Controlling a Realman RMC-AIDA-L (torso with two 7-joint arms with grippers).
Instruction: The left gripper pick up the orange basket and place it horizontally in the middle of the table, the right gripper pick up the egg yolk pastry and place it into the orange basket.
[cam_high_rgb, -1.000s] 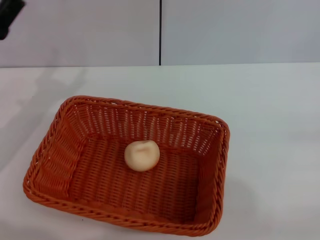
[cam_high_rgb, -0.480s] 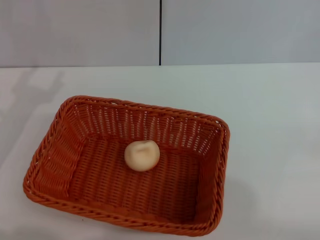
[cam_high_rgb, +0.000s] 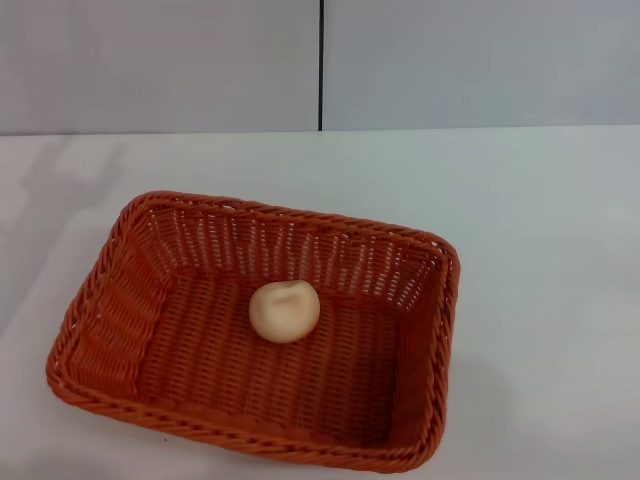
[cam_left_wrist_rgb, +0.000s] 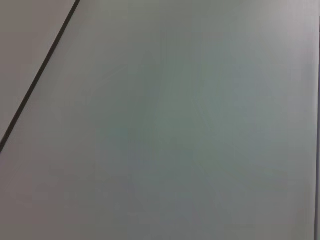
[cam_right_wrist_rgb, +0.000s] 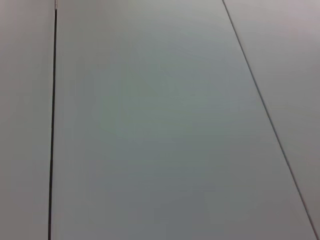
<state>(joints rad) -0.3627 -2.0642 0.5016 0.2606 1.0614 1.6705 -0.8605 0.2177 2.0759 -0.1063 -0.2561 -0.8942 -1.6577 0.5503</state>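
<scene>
The orange basket (cam_high_rgb: 120, 300) lies lengthwise across the near middle of the white table (cam_high_rgb: 540, 250) in the head view. Inside it, on the woven floor a little behind its centre, rests the egg yolk pastry (cam_high_rgb: 284, 311), a pale cream ball with a dimple on top. Nothing touches either of them. Neither the left gripper nor the right gripper shows in any view; both wrist views hold only a plain grey panelled surface.
A grey wall (cam_high_rgb: 480, 60) with a dark vertical seam (cam_high_rgb: 321, 65) stands behind the table's far edge. Bare white tabletop stretches to the right of the basket and behind it.
A dark piece of the left arm that stood in the head view's top left corner one second ago has gone out of view. Basket and pastry have not moved.
</scene>
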